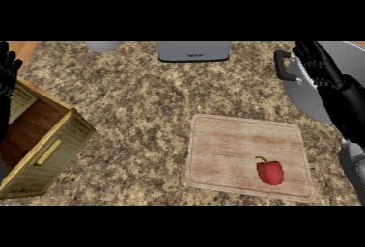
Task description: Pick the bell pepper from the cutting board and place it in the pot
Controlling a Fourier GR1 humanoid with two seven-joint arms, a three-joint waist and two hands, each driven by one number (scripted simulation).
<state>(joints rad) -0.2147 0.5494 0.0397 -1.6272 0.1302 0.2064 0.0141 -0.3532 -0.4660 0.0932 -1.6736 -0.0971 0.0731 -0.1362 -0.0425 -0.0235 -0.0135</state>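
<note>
The red bell pepper (270, 171) lies untouched on the wooden cutting board (235, 140), in its lower right part, its long axis running roughly up and down the view with the green stem at the upper left end. The right hand (322, 72) hangs over the pot (314, 99) at the upper right with fingers straight and nothing held, so the pepper lies below and slightly left of it, back toward the robot. The left hand (7, 72) rests open at the far left edge, well apart, which makes the right arm the nearer one for the pick.
</note>
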